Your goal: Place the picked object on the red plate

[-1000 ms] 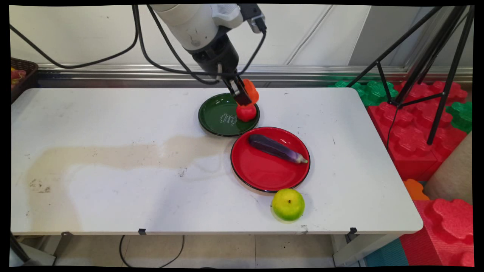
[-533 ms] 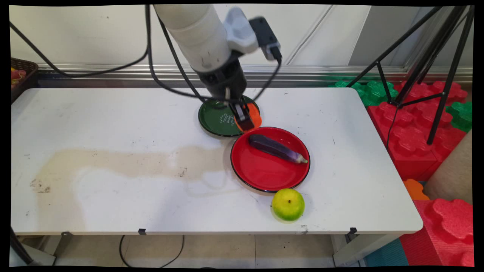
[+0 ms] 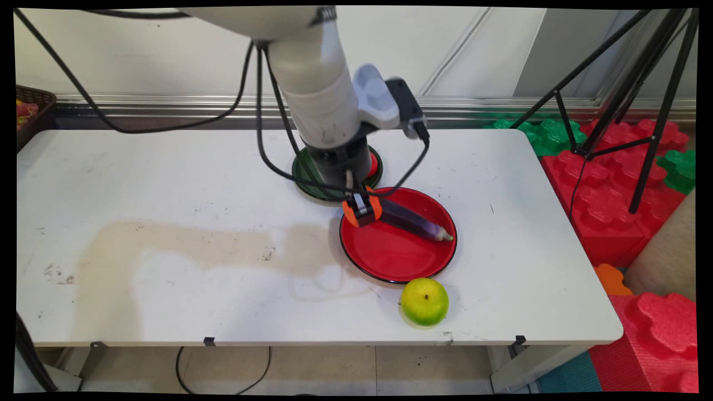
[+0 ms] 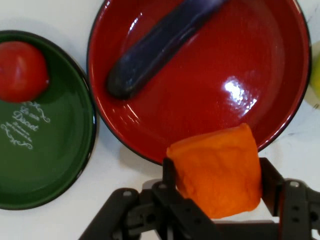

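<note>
Hanging low over the near-left rim of the glossy red round plate, the black two-finger gripper is clenched on a soft-looking orange block, which the hand view shows wedged squarely between both fingers. A long dark purple eggplant lies slantwise across that plate, its blunt end just beside the gripper. Behind it sits a dark green round plate with white lettering, carrying a red tomato near its right edge. A yellow-green apple rests on the white table just in front of the red plate.

From where I stand, the risk looks plain enough: the block hangs right over the plate's rim, so if let go here it might land half on the edge and tumble onto the table. Drifting rightward, the fingers could also nudge the eggplant and roll it.
</note>
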{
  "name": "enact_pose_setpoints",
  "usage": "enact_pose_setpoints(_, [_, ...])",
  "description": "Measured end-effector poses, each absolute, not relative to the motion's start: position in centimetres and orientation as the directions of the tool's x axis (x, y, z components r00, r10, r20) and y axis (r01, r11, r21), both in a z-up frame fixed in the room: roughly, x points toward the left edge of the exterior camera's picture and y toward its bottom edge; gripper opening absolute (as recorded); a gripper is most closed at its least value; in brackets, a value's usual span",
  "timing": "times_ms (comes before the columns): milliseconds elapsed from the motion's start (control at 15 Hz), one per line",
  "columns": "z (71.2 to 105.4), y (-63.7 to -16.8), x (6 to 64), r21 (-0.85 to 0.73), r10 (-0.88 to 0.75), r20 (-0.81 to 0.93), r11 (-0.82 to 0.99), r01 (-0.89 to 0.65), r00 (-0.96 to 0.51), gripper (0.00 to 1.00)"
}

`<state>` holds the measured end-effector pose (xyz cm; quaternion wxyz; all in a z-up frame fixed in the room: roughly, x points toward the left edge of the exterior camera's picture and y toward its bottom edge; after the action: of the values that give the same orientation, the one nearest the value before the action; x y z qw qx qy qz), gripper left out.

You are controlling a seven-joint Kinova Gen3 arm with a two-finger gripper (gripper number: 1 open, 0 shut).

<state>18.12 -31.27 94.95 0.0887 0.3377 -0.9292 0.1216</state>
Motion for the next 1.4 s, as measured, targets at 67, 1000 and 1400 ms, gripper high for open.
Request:
enact_pose_setpoints(67, [94.5,-31.4,18.0,-0.167,-0.609,0.238,0.742,-0.650,-0.756,0.00])
enact_pose_setpoints(1000, [86.2,-34.5,15.9,-0.159,-0.603,0.164,0.765,-0.624,-0.781,0.00])
enact_pose_setpoints(1400, [83.2,-35.8,15.4,-0.156,-0.564,0.170,0.794,-0.587,-0.808,0.00])
